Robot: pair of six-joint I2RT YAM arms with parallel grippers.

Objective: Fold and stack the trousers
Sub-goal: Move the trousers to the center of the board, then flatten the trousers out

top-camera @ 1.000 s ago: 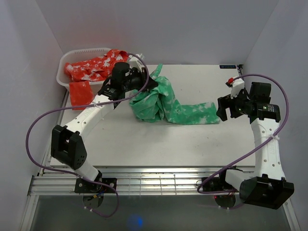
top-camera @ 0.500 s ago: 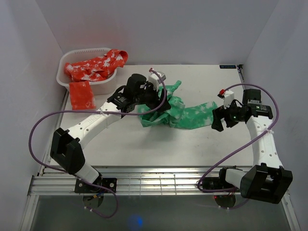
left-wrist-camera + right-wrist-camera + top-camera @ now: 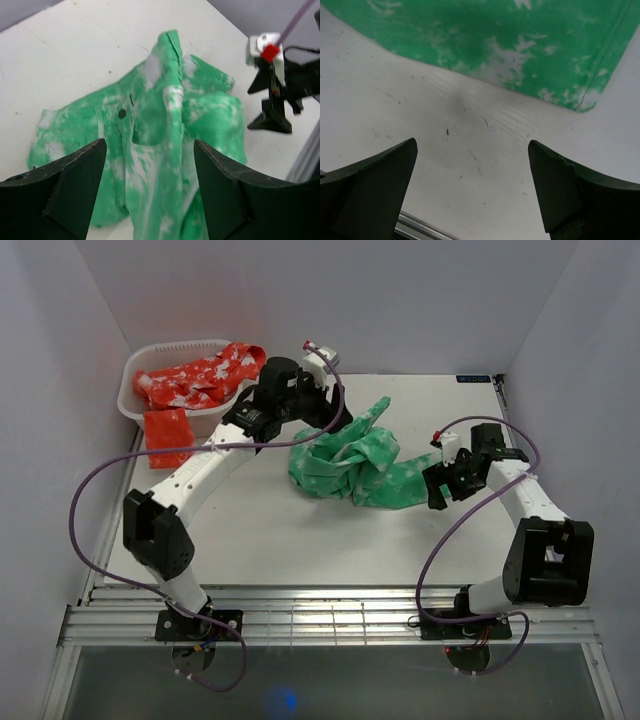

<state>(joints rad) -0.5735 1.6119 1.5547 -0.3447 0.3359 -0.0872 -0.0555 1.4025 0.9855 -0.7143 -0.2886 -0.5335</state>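
Note:
The bright green trousers point(image 3: 345, 465) with white blotches lie in a crumpled heap at the middle of the table, one leg trailing right. My left gripper point(image 3: 333, 420) hovers open above the heap's far left side, holding nothing. In the left wrist view the buttoned waistband of the trousers point(image 3: 155, 125) shows below the left gripper point(image 3: 150, 145), between its spread fingers. My right gripper point(image 3: 436, 486) stands open just right of the leg's end. In the right wrist view the right gripper point(image 3: 472, 145) is over bare table, with the hem of the trousers point(image 3: 520, 40) just ahead.
A white basket point(image 3: 130, 390) at the far left holds a red and white patterned garment point(image 3: 200, 378). A folded red piece point(image 3: 167, 435) lies on the table beside it. Grey walls close in left, right and behind. The table's front rail point(image 3: 330, 615) runs along the near edge.
My left gripper opened, let go of the trousers and stayed above them; the cloth slumped into a heap. My right gripper moved left and nearer, up to the leg's end.

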